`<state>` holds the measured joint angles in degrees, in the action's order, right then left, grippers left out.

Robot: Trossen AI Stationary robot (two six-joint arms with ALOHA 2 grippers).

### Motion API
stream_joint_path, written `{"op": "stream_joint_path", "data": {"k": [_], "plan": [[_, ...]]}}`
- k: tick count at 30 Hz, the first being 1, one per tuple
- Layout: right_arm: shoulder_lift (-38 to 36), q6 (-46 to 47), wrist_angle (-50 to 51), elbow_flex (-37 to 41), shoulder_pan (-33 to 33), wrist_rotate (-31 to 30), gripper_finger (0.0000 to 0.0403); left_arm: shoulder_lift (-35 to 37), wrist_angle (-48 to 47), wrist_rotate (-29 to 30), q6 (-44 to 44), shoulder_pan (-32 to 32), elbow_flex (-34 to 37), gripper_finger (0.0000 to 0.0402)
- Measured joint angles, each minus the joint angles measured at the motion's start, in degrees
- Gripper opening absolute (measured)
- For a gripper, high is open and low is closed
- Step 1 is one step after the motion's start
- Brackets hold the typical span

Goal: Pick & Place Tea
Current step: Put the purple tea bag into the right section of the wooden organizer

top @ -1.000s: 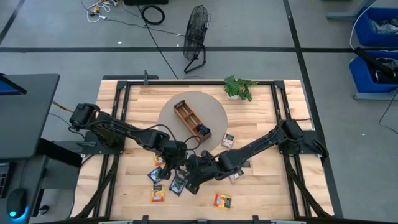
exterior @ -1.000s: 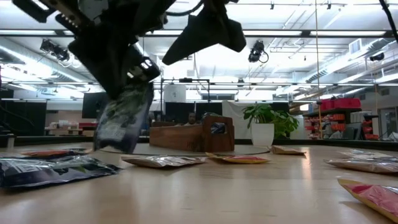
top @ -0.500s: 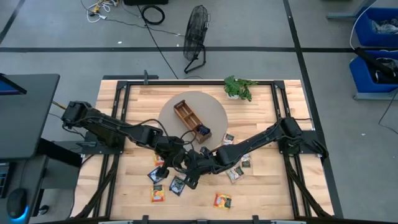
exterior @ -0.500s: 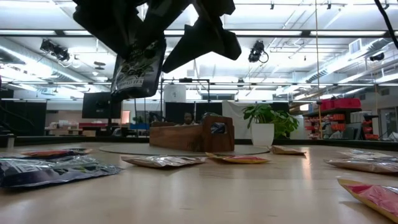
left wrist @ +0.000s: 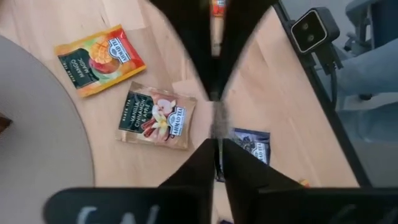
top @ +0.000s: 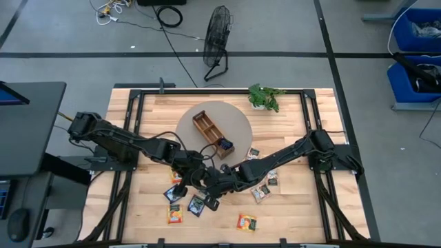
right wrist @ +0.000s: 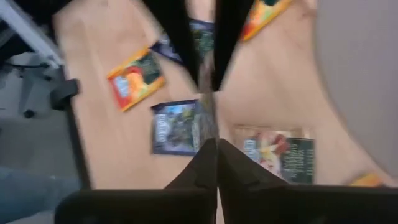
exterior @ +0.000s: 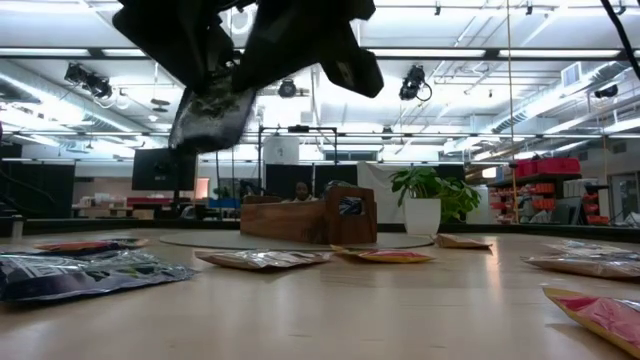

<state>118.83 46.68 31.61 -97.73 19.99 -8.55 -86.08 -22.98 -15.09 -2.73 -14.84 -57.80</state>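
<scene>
A dark tea sachet (exterior: 211, 117) hangs in mid-air above the near middle of the table. My left gripper (top: 195, 180) and my right gripper (top: 207, 185) meet tip to tip there, the right one shut on it, the left one starting to open. In both wrist views the sachet shows edge-on (left wrist: 217, 118), between one arm's fingers and the other's. More tea sachets lie flat on the wood: orange (top: 175, 215), blue (top: 198, 204), beige (top: 260, 193). The wooden tray (top: 210, 132) stands on a round grey mat (top: 238, 120). My left gripper is just opening around one end of the dark sachet (left wrist: 217, 135), slanting down from the table's left. The sachet is clear of the table and tilted. My right gripper pinches the opposite end (right wrist: 210, 132) between its two fingers, slanting down from the table's right, facing the left gripper's fingers.
A small green plant (top: 264, 96) stands at the far edge. Below the grippers lie an orange sachet (left wrist: 99, 59), a vanilla one (left wrist: 155, 115) and a blue one (left wrist: 249, 146). An orange sachet (top: 246, 222) lies near the front edge.
My left gripper has risen, lifting the dark sachet from just above the table to well clear of it. My right gripper has moved in toward the left gripper and shut on the sachet, which has gone from hanging nearly upright to slanting.
</scene>
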Motion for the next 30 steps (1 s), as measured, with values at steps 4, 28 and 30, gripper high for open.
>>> {"op": "stream_joint_path", "data": {"k": [4,28,30], "plan": [[0.0,0.9,2.6,0.0,0.4,-2.5,0.0002,1.5,-0.1,-0.9,-2.8,1.0,0.0,0.0081],[-5.6,13.4,14.3,0.0,0.2,-19.5,0.0,27.2,2.3,8.0,-8.7,5.8,0.1,0.0142],[-6.4,15.3,16.4,0.0,-0.6,-21.6,0.0,29.0,2.1,8.1,-8.9,5.8,0.1,0.0142]]}}
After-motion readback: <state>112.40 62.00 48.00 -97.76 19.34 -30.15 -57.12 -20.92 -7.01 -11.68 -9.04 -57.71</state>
